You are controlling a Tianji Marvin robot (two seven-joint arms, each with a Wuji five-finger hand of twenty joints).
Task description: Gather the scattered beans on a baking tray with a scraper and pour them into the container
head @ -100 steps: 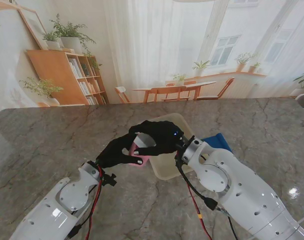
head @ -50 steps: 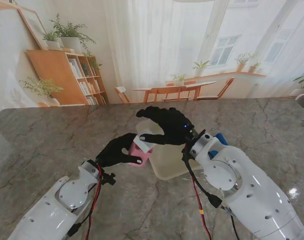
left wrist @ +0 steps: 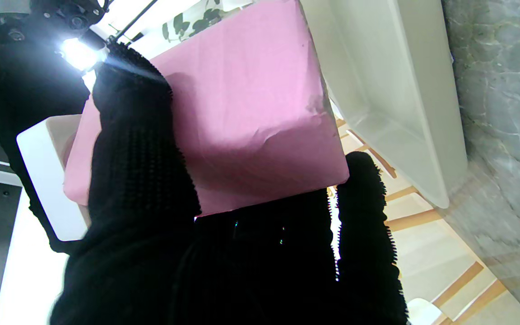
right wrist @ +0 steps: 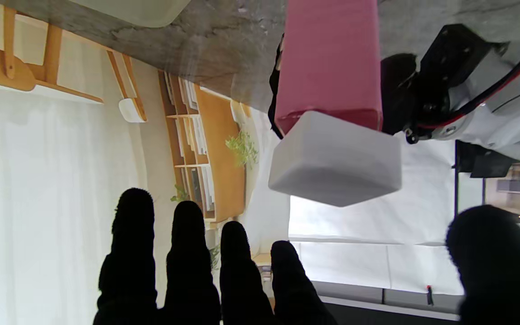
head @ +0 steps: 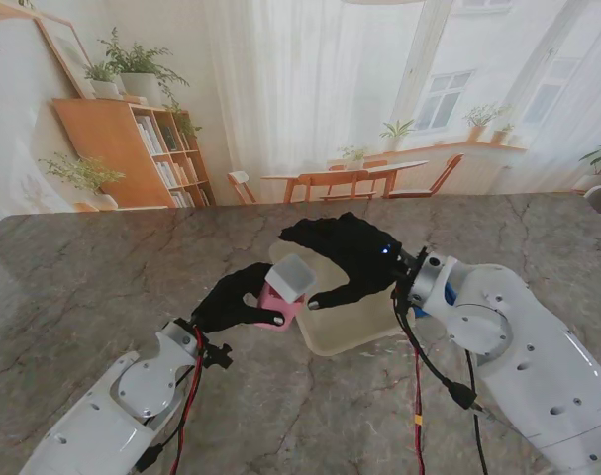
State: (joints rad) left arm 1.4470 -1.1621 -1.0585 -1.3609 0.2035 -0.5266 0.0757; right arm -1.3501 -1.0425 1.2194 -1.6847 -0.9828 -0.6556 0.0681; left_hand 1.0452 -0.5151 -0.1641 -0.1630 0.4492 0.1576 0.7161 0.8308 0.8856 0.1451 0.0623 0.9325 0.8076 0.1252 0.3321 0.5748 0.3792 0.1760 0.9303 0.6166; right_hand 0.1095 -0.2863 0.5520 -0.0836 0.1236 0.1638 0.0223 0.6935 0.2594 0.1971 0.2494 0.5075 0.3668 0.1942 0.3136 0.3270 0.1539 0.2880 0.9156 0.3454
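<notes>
The left hand is closed around the pink container, lifting it clear of the marble desk and tipping it, so its white lid points up toward 1 o'clock. In the left wrist view the gloved fingers wrap across the pink container's flat side, with the white lid at its far end. The right hand holds nothing: its fingers are spread wide, palm down, hovering above the cream baking tray just at 3 o'clock of the container, not touching it. The right wrist view shows 4 fingertips and the thumb well apart, with the container and its lid ahead of them in the air. The tray lies flat on the desk at the centre, its near corner beside the container. A blue object peeks out behind the right wrist; what it is cannot be told. No beans can be made out.
</notes>
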